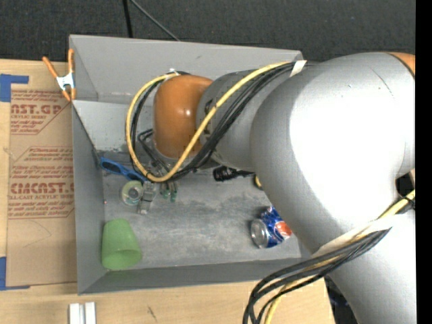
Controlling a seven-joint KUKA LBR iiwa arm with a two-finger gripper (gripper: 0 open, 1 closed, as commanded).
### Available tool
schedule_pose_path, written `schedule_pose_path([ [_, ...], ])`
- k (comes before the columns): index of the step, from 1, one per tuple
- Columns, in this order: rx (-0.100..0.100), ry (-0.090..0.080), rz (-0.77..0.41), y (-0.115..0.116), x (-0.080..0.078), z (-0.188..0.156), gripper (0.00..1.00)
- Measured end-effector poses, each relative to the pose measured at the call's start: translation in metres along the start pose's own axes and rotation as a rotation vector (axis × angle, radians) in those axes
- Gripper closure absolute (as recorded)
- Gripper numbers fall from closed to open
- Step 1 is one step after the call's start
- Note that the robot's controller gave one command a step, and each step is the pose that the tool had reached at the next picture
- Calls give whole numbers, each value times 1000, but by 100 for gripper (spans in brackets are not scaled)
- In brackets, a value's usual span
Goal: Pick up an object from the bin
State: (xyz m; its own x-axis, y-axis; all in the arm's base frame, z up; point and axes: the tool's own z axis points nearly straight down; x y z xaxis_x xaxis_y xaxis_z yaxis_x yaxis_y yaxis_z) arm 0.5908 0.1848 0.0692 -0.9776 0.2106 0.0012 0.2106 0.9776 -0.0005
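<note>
Hanging just beside a small clear round piece (131, 194), the tool (156, 196) cannot be told open or closed.

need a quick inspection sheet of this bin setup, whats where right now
surface: grey metal bin, floor scuffed, bare in the middle
job's things: small round clear thing at the left, close beside the gripper
clutter: green cup on its side in the near left corner; crushed blue can near right, by the arm; blue thing by the left wall; small black thing at the arm's edge
grippers: gripper low over the floor, left part of the bin
cables: yellow cable and black ones loop round the orange wrist cover
surroundings: dark floor beyond the far wall
</note>
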Motion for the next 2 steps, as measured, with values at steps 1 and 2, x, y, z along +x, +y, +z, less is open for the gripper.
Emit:
schedule_pose_path([
  [1, -7, -9, -17, 24, 2, -84, 100],
  [2, -6, -8, -25, 15, 17, -163, 100],
])
